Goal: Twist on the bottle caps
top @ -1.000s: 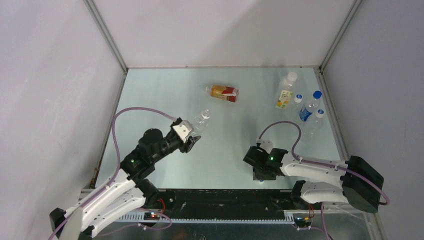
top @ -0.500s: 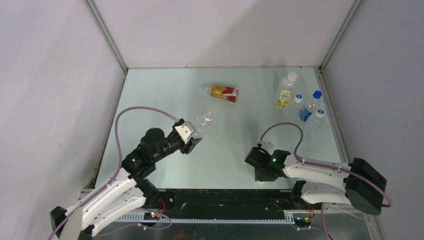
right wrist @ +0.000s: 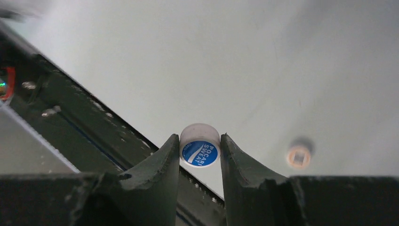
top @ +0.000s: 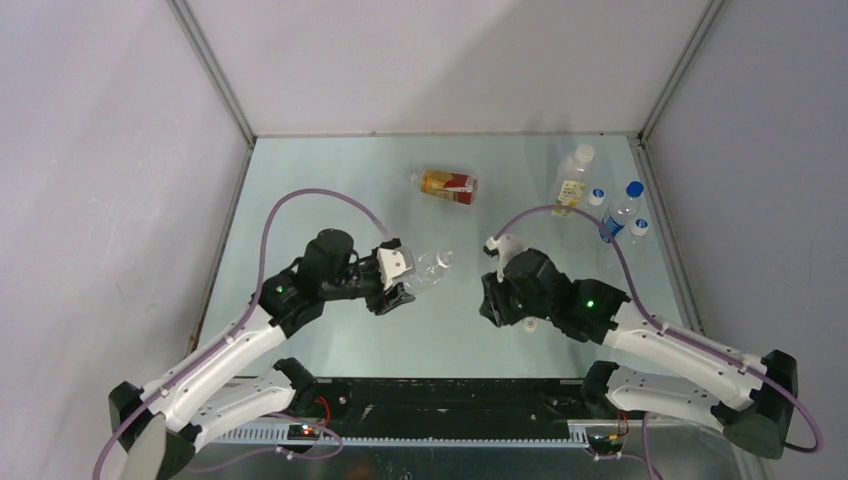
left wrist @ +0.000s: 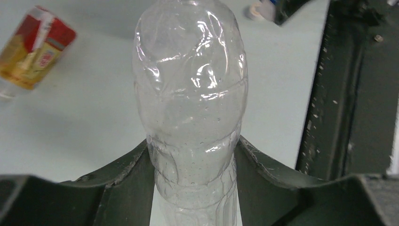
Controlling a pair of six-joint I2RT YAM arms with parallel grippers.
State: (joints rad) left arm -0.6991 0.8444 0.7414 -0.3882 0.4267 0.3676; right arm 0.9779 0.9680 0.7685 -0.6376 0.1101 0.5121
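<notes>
— Starting at the left: what of the left gripper (top: 392, 290)?

— Clamped on a clear bottle (top: 432, 267), fingers (left wrist: 127, 188) pressed in on both sides of it. Most of the bottle sticking out past them, pointing toward the right arm. Lifted clear of the table (top: 330, 180).

— And farther back?

— Seeing the amber bottle (top: 447, 185) with its red-orange label, lying on its side, well apart from both arms.

— On to the right gripper (top: 500, 305)?

— Pinched tight on a bottle cap (right wrist: 200, 147): white rim, blue printed face, squarely between the two fingertips and up off the table. Facing the clear bottle across a gap, not touching it.

— Anything at the far right?

— Near the back right corner, standing upright and close together: a yellow-labelled bottle (top: 571, 185) and, just beside it, a blue-labelled bottle (top: 620, 215) with a blue top.
</notes>
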